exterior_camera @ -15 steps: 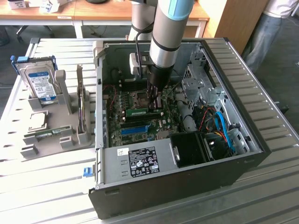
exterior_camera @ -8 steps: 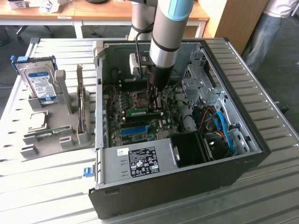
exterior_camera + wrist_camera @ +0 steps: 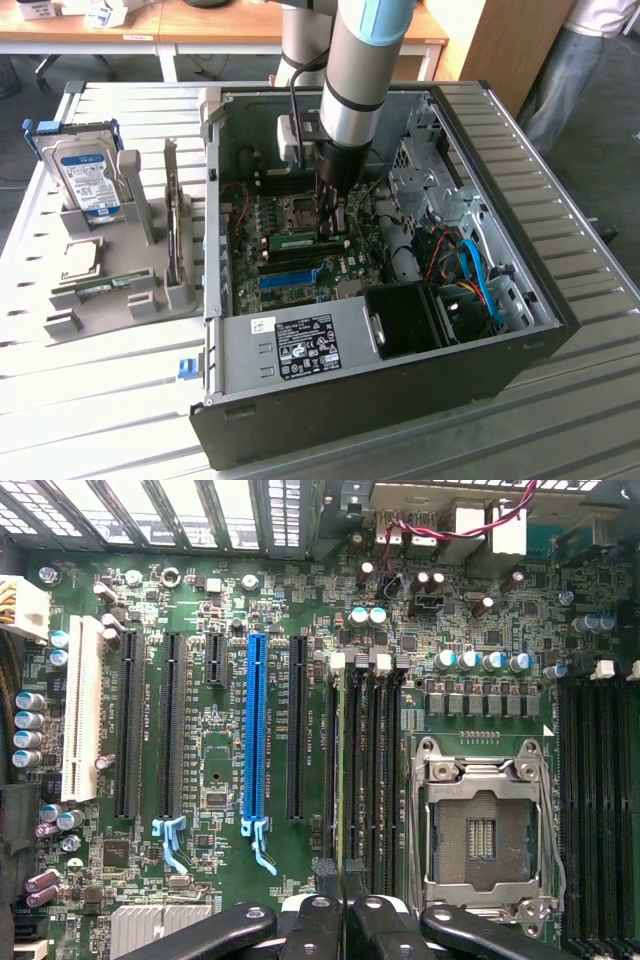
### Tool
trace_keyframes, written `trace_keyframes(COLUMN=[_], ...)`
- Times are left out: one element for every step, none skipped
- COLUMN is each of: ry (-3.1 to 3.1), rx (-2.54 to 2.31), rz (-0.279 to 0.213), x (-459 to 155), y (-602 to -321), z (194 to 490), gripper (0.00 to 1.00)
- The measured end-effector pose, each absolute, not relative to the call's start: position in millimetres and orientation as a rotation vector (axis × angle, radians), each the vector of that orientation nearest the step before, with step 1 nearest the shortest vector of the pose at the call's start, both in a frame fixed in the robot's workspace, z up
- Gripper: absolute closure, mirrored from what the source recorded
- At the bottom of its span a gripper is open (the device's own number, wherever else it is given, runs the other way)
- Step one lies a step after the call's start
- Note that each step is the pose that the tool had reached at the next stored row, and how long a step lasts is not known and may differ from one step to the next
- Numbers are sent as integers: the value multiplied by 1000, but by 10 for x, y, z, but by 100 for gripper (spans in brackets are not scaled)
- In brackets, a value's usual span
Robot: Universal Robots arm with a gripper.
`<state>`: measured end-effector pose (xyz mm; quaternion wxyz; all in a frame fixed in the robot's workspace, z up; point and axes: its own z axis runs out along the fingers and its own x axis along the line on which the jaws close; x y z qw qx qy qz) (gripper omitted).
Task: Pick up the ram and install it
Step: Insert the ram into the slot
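Observation:
The ram is a thin green stick lying low over the motherboard inside the open computer case, beside the empty processor socket. My gripper reaches straight down into the case and is shut on one end of it. In the wrist view the ram appears edge-on, running along the black memory slots next to the socket. My gripper pinches it between its black fingers. I cannot tell whether the stick is seated in a slot.
A long blue slot and black expansion slots lie beside the memory slots. Cables and a drive cage crowd the case's right side. On the exterior view's left a grey holder carries a hard drive, a silver chip and a green strip. A person stands behind.

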<state>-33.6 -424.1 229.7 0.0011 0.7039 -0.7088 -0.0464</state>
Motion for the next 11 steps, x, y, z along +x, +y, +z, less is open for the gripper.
trace_keyframes(ry=[-2225, -2225, -2225, -2225, -2225, -2225, -2225, -2225, -2225, -2225, -2225], rx=[2210, 2210, 2210, 2210, 2210, 2210, 2210, 2210, 2210, 2210, 2210], rz=[-146, -146, -146, -146, -145, -145, -146, -146, -146, -146, -146], x=[-336, -336, -336, -336, -336, -336, -336, -335, -335, -335, -336], y=[-4241, -4242, -4242, -4242, -4242, -4242, -4242, -4241, -4241, -4241, -4242], z=[2297, 2296, 2292, 2290, 2289, 2289, 2289, 2284, 2280, 2280, 2281], gripper=[88, 88, 88, 88, 88, 88, 88, 88, 88, 88, 88])
